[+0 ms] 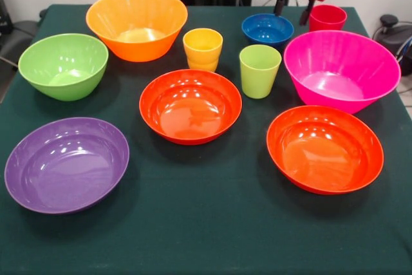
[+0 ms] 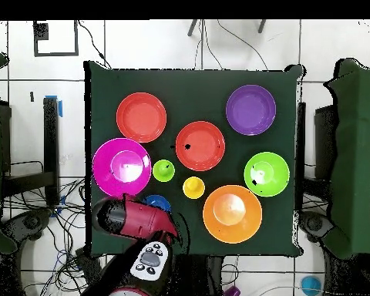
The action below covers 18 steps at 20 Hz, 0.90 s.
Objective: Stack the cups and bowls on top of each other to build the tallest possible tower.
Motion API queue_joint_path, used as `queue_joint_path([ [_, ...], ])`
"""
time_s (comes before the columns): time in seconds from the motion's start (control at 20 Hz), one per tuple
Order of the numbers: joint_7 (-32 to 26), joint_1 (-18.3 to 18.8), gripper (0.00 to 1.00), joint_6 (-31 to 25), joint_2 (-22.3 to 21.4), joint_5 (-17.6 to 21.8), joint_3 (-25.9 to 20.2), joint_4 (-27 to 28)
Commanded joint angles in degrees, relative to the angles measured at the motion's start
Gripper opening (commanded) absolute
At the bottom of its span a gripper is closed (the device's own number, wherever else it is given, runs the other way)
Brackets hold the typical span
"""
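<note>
My gripper (image 1: 295, 9) hangs open and holds nothing, above the far right of the table, between the small blue bowl (image 1: 267, 29) and the red cup (image 1: 327, 17). The yellow cup (image 1: 203, 48) and green cup (image 1: 259, 70) stand upright mid-table. Around them sit the orange bowl (image 1: 136, 24), green bowl (image 1: 63, 66), purple bowl (image 1: 66, 164), magenta bowl (image 1: 341, 69) and two red-orange bowls (image 1: 190, 105) (image 1: 324, 149). Every piece stands singly, nothing nested. In the overhead view the arm (image 2: 138, 220) hides the red cup and part of the blue bowl (image 2: 157, 203).
A dark green cloth covers the table (image 1: 212, 230), whose near edge runs along the bottom of the front view. In the overhead view, chairs (image 2: 358, 154) stand at both sides of the table and cables lie on the floor (image 2: 57, 208).
</note>
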<state>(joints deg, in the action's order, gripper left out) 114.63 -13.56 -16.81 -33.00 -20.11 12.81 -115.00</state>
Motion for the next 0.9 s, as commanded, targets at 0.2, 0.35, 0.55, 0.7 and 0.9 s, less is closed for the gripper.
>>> queue_joint_path([
  [0.2,14.4,0.7,1.00,9.1,2.5,-2.9,-10.7,-7.4],
  [0.35,15.3,0.4,1.00,11.9,4.5,-3.1,-11.6,-7.4],
  [0.55,15.4,0.9,1.00,13.4,6.2,-2.5,-11.9,-6.7],
  [0.7,15.3,1.5,1.00,13.5,6.4,-1.7,-12.1,-6.5],
  [0.9,15.6,1.8,1.00,13.2,6.4,-0.8,-11.9,-6.1],
])
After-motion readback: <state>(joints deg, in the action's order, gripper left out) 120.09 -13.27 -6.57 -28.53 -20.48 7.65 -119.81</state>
